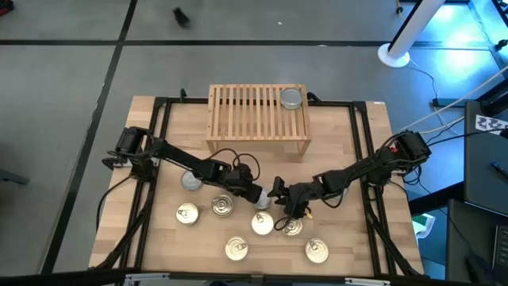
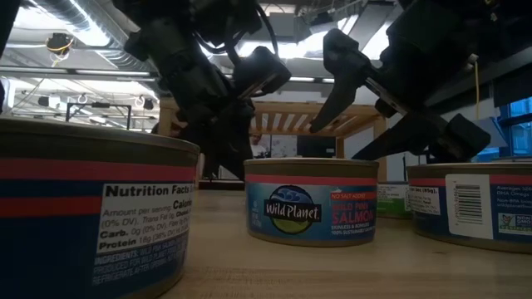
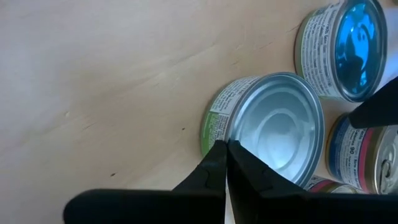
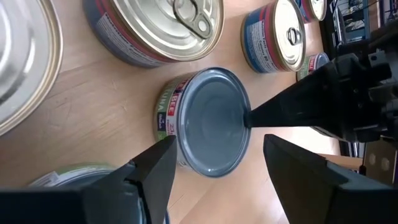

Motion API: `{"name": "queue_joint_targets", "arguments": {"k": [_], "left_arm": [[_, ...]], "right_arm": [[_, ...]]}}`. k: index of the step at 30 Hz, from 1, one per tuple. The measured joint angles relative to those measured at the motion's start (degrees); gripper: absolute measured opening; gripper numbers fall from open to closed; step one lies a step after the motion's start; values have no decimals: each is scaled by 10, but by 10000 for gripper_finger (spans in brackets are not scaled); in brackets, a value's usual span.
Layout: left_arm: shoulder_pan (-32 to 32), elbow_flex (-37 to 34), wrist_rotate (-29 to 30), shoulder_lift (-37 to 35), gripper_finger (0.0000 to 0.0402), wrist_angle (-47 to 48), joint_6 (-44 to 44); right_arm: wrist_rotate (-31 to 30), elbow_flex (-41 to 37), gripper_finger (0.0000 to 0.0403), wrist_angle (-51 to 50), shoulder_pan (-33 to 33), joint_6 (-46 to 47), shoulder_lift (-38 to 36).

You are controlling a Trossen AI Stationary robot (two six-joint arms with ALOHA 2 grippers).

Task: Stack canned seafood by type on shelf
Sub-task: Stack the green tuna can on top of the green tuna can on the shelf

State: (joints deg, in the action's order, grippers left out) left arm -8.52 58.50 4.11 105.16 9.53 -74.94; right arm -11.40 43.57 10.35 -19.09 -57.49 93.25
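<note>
- A silver-lidded can (image 1: pixel 191 182) sits at the table's left, beside the left arm.
- Gold-lidded cans lie scattered across the near table, among them one (image 1: pixel 186 213) at near left and a Wild Planet salmon can (image 2: pixel 311 211) central in the low view.
- The left gripper (image 1: pixel 259 196) hangs near mid-table, fingers (image 3: pixel 219 169) clenched together, holding nothing, over a green-labelled can (image 3: pixel 273 127).
- The right gripper (image 1: pixel 279 195) is just to its right, fingers (image 4: pixel 155 163) part open above a grey-lidded can (image 4: pixel 211 121), not yet gripping.
- The wooden shelf (image 1: pixel 246 111) stands at the far centre, with one silver can (image 1: pixel 291 98) on its right end.
</note>
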Motion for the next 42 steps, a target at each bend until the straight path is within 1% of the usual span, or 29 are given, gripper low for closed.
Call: {"name": "queue_joint_targets", "arguments": {"k": [11, 17, 23, 26, 36, 42], "left_arm": [[12, 0, -13, 0, 0, -2, 1], [19, -1, -37, 1, 0, -22, 16], [28, -2, -41, -3, 0, -20, 33], [30, -2, -41, -5, 0, -20, 33], [33, -2, -53, -6, 0, -23, 33], [33, -2, -64, -8, 0, -25, 45]], "right_arm": [[0, 0, 243, 0, 0, 0, 0], [-1, 0, 243, 0, 0, 0, 0], [-26, 0, 243, 0, 0, 0, 0], [-26, 0, 243, 0, -1, 0, 0], [-37, 0, 243, -3, -41, 0, 0], [-77, 0, 243, -3, -55, 0, 0]]}}
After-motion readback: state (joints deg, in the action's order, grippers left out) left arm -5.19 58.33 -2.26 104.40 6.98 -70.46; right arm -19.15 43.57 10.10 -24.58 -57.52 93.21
